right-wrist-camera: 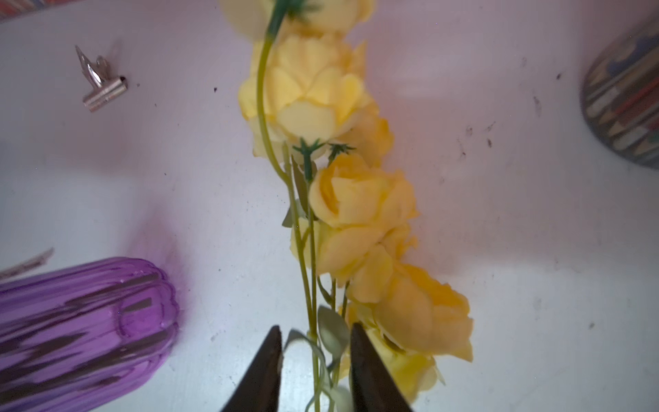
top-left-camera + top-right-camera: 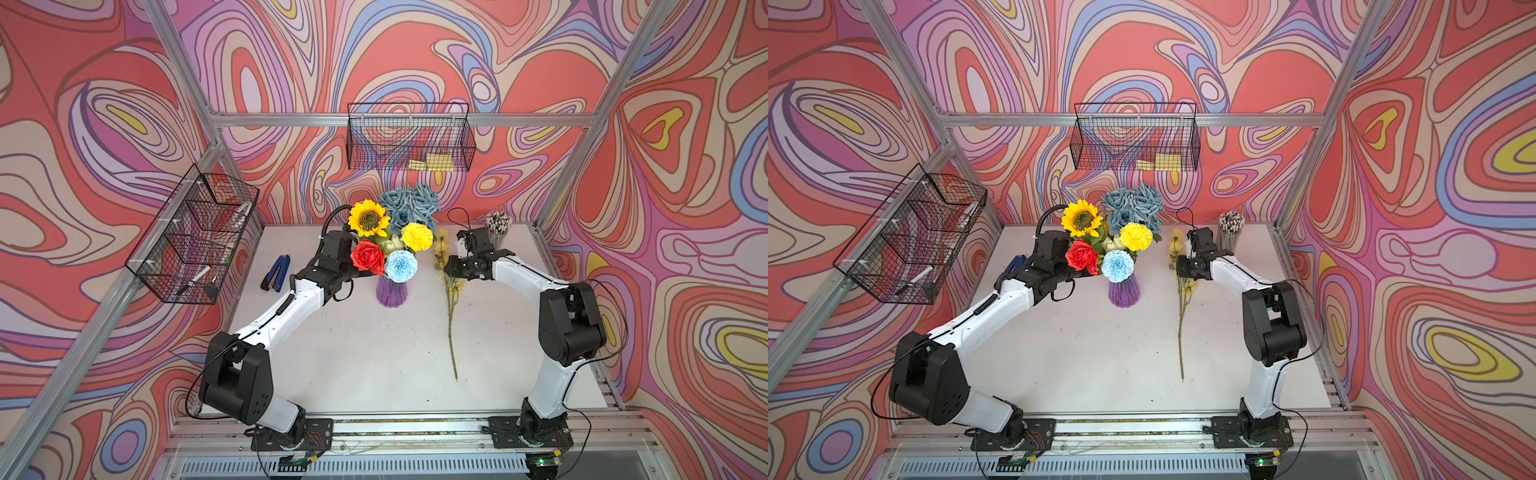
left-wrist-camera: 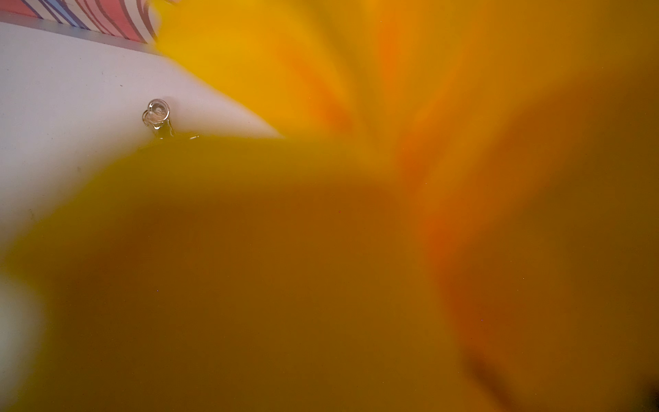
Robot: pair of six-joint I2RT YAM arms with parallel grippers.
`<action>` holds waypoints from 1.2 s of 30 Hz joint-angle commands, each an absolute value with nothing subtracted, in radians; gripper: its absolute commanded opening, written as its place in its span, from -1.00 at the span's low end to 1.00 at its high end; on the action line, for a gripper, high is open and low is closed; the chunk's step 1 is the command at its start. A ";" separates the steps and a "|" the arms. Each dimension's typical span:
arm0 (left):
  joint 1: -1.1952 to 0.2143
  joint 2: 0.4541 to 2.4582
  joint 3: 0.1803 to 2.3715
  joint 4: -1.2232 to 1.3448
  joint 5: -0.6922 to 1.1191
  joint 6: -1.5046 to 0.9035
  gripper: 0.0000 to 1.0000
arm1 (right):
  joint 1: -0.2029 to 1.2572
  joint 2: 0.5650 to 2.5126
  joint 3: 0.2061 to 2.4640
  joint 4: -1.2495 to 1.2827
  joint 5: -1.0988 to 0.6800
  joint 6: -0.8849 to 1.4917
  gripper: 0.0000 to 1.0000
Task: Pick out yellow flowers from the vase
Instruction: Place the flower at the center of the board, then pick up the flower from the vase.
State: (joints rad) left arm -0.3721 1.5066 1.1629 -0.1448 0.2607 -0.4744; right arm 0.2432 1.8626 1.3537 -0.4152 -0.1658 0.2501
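Note:
The purple ribbed vase point(image 2: 392, 291) point(image 2: 1123, 291) stands mid-table, holding a sunflower point(image 2: 369, 218), a yellow carnation point(image 2: 417, 237), a red rose point(image 2: 368, 255) and a pale blue bloom point(image 2: 400, 266). A spray of yellow roses point(image 2: 444, 249) point(image 1: 360, 199) lies flat on the table right of the vase point(image 1: 82, 331). My right gripper point(image 1: 315, 335) point(image 2: 446, 268) is open just above the spray, its dark fingers either side of the green stems without touching them. My left wrist point(image 2: 332, 253) is pushed in among the flowers; its fingers are hidden, and blurred yellow petals point(image 3: 321, 249) fill the left wrist view.
A cup of pencils point(image 2: 498, 226) stands at the back right, a blue-grey rose bunch point(image 2: 409, 205) behind the vase, and a blue hand tool point(image 2: 276, 270) at the left. Wire baskets hang on the left wall point(image 2: 195, 237) and back wall point(image 2: 409, 137). A small metal clip point(image 1: 103, 85) lies nearby.

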 commanded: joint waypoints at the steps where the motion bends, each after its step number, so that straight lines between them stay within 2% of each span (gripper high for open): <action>1: -0.370 1.489 1.160 -0.233 0.242 -0.451 0.40 | 0.239 1.799 1.343 -0.392 -0.142 0.253 -0.03; 3: -0.371 1.492 1.161 -0.232 0.242 -0.452 0.40 | 0.240 1.779 1.336 -0.393 -0.134 0.252 0.09; 8: -0.370 1.490 1.164 -0.237 0.237 -0.448 0.40 | 0.240 1.584 1.244 -0.307 -0.148 0.249 0.18; 14: -0.371 1.481 1.175 -0.248 0.219 -0.433 0.44 | 0.276 1.247 0.953 0.040 -0.349 0.322 0.20; 20: -0.370 1.491 1.163 -0.221 0.239 -0.459 0.45 | 0.443 1.080 0.666 0.427 -0.298 0.346 0.16; 26: -0.361 1.505 1.157 -0.184 0.290 -0.494 0.45 | 0.489 1.120 0.586 0.614 -0.283 0.332 0.04; 36: -0.342 1.523 1.151 -0.164 0.334 -0.535 0.45 | 0.526 1.287 0.732 0.696 -0.332 0.285 -0.03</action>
